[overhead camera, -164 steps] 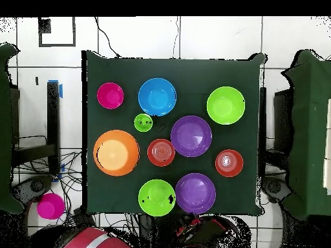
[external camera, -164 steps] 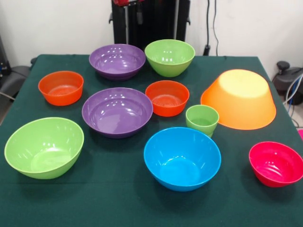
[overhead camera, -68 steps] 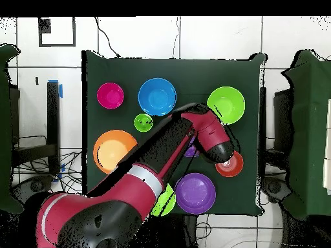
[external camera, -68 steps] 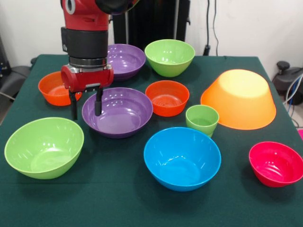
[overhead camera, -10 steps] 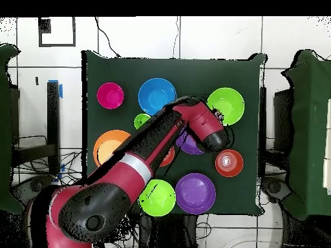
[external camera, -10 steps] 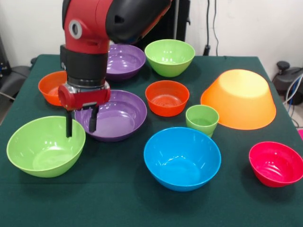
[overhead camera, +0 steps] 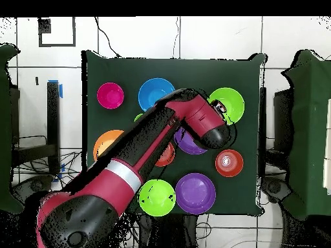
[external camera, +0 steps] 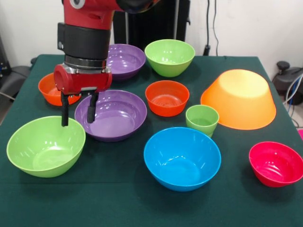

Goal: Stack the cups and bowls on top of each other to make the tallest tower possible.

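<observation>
Hand (external camera: 75, 118) open — above green bowl's (external camera: 45, 147) rim

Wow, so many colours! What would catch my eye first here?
The red arm coming down at the left, its gripper open between a green bowl and a purple bowl. At the right, the big orange bowl lies upside down.

Arm absent 8.2 s ago, now reaching over the counter w/ hand (external camera: 75, 109) open above the gap btwn near green bowl (external camera: 45, 146) and near purple bowl (external camera: 111, 115). Vs 0.5 s ago, hand has lifted higher. Both bowls have slid a bit from their first spots.
</observation>
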